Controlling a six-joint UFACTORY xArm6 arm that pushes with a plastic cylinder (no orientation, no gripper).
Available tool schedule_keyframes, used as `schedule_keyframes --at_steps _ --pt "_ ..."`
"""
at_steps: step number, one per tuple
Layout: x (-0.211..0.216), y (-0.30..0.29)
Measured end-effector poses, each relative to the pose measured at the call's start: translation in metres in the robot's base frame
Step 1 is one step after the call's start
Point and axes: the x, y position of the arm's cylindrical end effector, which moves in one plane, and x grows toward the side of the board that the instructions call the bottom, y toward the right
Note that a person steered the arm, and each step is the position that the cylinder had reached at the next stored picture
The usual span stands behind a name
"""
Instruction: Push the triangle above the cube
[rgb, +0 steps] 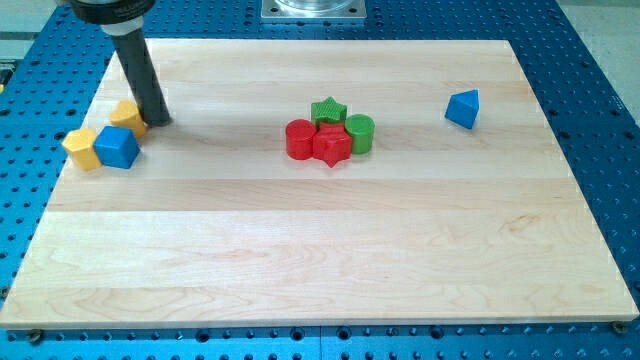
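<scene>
A: Camera view, starting from the view's left: a yellow block (81, 148) is sitting near the surface's (300, 250) left edge, touching the blue cube (117, 147), and another yellow block (127, 116) is lying just above the cube. My tip (157, 119) is resting right beside that upper yellow block, on its right.

B: And the tool, is it apart or together?

A: There is no tool that opens; the arm is ending in a plain rod. In the middle, a green star (328, 110), a red cylinder (299, 138), a red star (332, 146) and a green cylinder (359, 133) are huddling together. The blue triangle (463, 108) is sitting alone, well apart, toward the view's upper right.

B: How is it going to handle?

A: Probably light, stiff and slippery on the wood. I'd be pressing squarely against its right face; off-centre, it may spin away.
</scene>
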Motion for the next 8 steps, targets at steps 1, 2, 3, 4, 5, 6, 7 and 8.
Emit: schedule_keyframes --at_steps 1,2,3,4,5,6,7,8 --pt "-0.027 0.074" --pt "-0.072 0.216" --pt "-0.098 0.305" --pt "-0.104 0.389" --pt "-0.048 0.479" --pt "0.011 0.484" --pt "-0.006 0.404" --pt "-0.042 0.337"
